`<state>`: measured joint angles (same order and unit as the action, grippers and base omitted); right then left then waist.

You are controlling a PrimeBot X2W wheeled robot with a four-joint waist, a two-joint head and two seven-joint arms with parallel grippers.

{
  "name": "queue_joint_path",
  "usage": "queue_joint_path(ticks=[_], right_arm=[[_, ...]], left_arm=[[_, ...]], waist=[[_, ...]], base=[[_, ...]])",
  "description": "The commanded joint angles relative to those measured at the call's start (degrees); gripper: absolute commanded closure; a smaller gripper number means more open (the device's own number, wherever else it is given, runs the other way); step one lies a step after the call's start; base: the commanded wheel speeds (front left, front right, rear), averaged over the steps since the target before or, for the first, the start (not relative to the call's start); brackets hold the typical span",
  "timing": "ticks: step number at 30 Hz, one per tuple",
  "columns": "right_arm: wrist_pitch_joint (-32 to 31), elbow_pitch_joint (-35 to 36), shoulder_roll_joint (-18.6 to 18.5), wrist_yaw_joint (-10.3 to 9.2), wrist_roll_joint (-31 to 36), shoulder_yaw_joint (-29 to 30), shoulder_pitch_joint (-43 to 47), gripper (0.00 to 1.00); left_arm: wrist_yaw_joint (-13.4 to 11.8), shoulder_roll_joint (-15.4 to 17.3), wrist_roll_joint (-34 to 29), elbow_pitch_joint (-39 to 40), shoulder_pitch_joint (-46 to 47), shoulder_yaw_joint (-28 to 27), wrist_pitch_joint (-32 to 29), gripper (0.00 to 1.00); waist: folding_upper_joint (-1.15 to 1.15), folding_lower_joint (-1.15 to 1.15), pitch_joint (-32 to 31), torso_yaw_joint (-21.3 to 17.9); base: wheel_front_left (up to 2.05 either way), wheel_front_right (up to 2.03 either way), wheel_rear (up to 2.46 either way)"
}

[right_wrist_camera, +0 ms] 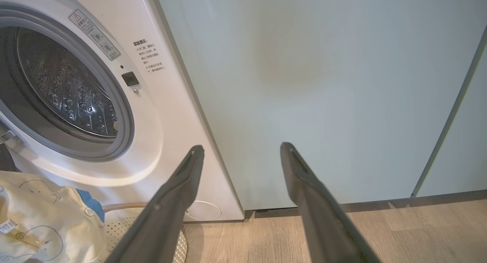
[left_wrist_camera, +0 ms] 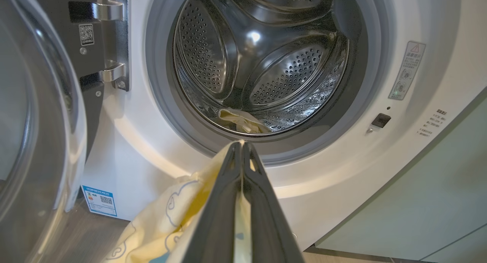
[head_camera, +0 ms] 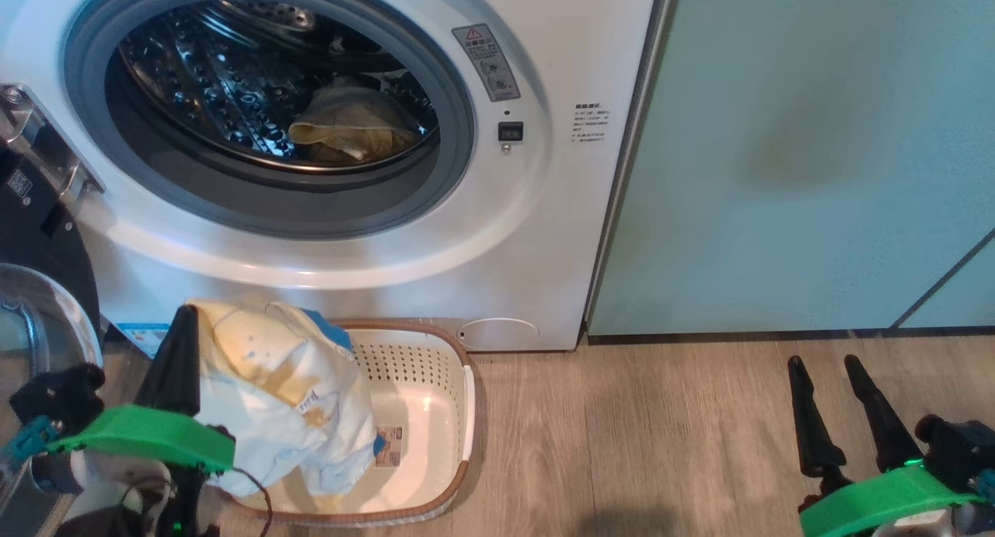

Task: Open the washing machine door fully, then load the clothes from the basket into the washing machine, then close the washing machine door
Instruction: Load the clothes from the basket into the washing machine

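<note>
The washing machine stands with its door swung open to the left. One pale yellow garment lies in the steel drum. My left gripper is shut on another of the clothes, a yellow and blue piece that hangs over the cream basket below the opening. In the left wrist view the shut fingers point at the drum's lower rim, cloth draped to their left. My right gripper stands open over the floor at the lower right.
Pale teal cabinet doors stand to the right of the machine. Wooden floor runs between the basket and my right gripper. The door's hinge and glass bowl sit close on the left.
</note>
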<state>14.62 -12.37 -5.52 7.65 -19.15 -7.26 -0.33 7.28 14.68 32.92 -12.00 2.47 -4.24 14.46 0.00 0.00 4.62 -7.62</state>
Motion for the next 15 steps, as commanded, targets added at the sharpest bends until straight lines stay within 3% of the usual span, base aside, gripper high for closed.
queue_joint_path(ticks=[1,15], right_arm=[[0.4,2.0,-1.2,-0.16,-0.1,-0.9,-1.8,0.0],[0.4,2.6,-0.4,-0.16,0.1,-1.8,-5.6,0.0]], left_arm=[[-0.4,1.9,0.2,2.0,4.5,-2.7,0.3,1.0],[-1.7,4.6,0.4,-4.3,24.1,-1.7,-2.1,1.0]], waist=[[0.0,0.0,0.6,-0.1],[0.0,0.0,8.3,-3.4]], base=[[0.0,0.0,0.0],[0.0,0.0,0.0]])
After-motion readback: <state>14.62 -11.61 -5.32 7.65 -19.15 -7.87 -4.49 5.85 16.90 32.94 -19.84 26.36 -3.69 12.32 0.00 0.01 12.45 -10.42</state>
